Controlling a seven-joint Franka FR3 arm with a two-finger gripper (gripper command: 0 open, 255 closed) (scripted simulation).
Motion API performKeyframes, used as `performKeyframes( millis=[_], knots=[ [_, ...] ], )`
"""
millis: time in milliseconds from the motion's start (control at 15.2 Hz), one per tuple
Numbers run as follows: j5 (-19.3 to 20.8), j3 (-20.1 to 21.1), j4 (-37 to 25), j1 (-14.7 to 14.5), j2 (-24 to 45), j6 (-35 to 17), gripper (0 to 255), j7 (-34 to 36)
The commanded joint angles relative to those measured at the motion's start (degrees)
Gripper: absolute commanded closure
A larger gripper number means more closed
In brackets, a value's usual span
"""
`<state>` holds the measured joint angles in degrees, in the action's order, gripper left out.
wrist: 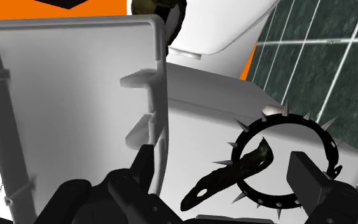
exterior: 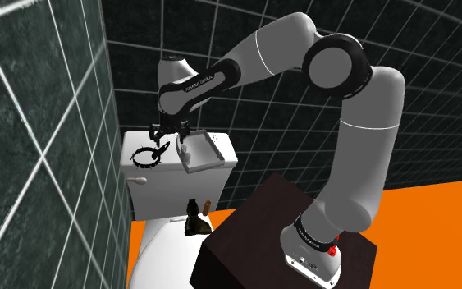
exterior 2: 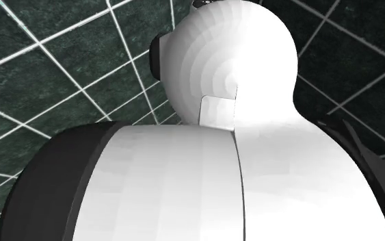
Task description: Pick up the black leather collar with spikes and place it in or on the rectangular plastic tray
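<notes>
A black collar (wrist: 284,162) with small spikes lies flat on the white toilet tank lid (wrist: 209,108), its strap tail pointing toward the tray. In the shoulder view the collar (exterior: 146,154) sits at the lid's left end. Beside it on the lid stands the white rectangular tray (exterior: 201,152), seen large and close in the wrist view (wrist: 75,108). My gripper (exterior: 169,139) hovers just above the lid between collar and tray. In the wrist view the gripper (wrist: 225,177) is open, its fingers wide apart with the strap tail between them, and one fingertip (wrist: 308,178) overlaps the ring.
Dark green tiled walls (exterior: 40,123) close in on the left and behind the tank. Below the tank, a small dark and brown object (exterior: 194,220) rests on the toilet. The floor (exterior: 434,222) is orange. The arm's white body (exterior 2: 218,157) blocks the second exterior view.
</notes>
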<state>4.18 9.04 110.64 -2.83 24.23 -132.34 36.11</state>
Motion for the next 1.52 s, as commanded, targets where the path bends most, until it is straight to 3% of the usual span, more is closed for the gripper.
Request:
performKeyframes(
  millis=[0, 330, 792, 1320, 1386, 1452],
  knots=[
    [0.5, -0.5, -4.3, -0.5, 4.7, -0.3, 0, 1.1],
    [1.0, -1.6, -14.9, -1.8, 14.9, 0.2, 0, 3.2],
    [1.5, -2.0, -15.1, -2.2, 18.9, -3.5, 0, 3.5],
    [1.5, -2.0, -15.1, -2.2, 18.9, -3.5, 0, 3.5],
    [1.5, -2.0, -15.1, -2.2, 18.9, -3.5, 255, 3.5],
    [1.5, -2.0, -15.1, -2.2, 18.9, -3.5, 255, 3.5]
  ],
)
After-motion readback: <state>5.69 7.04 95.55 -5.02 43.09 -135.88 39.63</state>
